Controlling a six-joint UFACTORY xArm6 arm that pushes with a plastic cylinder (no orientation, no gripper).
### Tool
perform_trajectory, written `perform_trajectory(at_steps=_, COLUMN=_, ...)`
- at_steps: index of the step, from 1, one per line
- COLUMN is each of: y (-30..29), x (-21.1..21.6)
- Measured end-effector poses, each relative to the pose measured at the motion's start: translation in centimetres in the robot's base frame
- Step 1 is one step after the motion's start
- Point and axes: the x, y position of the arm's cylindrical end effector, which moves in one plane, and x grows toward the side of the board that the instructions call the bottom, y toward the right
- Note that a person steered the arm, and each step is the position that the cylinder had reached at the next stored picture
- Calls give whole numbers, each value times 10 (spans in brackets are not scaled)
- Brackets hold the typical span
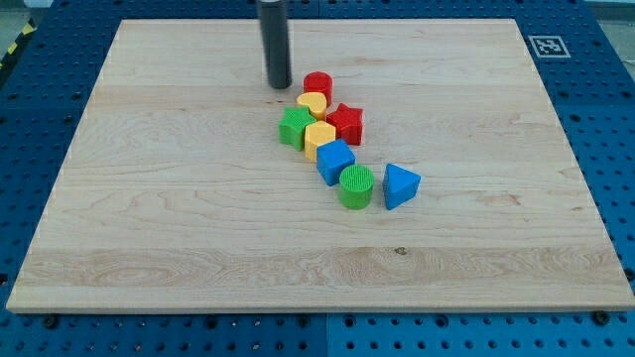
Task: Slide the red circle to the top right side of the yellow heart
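My tip (279, 85), a bare rod grasping nothing, is sitting just left of the red circle (317, 85), which is touching the yellow heart (313, 102)

Bright even overhead light, soft short shadows, sharp pic, no glare.

The rod (276, 45) runs off the view's top edge at 12 o'clock, so its upper part is cut off. The yellow heart (312, 102) hides the red circle's (318, 83) lower edge. The wooden board's (149, 198) bottom corners are in view.
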Motion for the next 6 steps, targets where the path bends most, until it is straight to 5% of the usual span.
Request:
perform_trajectory(at_steps=3, y=79, x=-4)
perform_trajectory(at_steps=6, y=78, x=54)
